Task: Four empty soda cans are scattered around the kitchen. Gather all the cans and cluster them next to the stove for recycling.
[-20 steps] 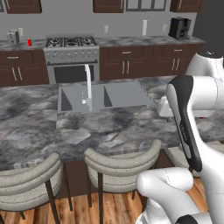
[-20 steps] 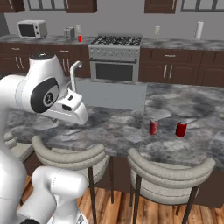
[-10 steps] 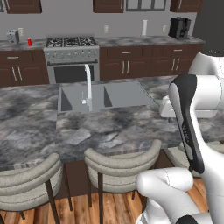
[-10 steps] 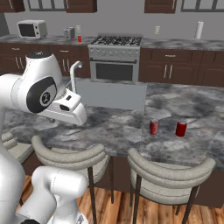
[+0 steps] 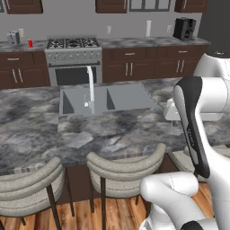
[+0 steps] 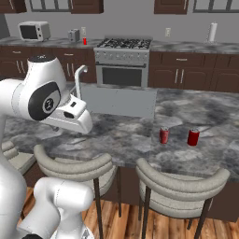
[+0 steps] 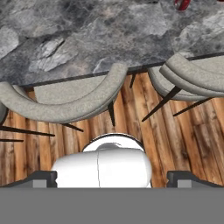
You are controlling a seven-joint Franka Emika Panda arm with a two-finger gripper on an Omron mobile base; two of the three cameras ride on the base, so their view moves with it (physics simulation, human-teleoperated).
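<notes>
Gripper point(image 7: 112, 177) with jaws spread wide and holding nothing, its two dark tips standing well apart at the bottom of the hand view, which looks down on the stools point(image 7: 65, 103) and the wood floor at the near edge of the island counter point(image 6: 121, 135). Two soda cans point(image 6: 164, 135) point(image 6: 193, 137) stand upright (long axes vertical) on the island, near its front edge and to the right of the arm; one of them point(image 7: 182, 4) shows at the far right of the hand view, so the coming reach is judged to run forward and rightward. Beyond the sink point(image 5: 105, 99), a third can point(image 6: 84, 41) stands on the far counter just left of the stove point(image 6: 122, 60).
</notes>
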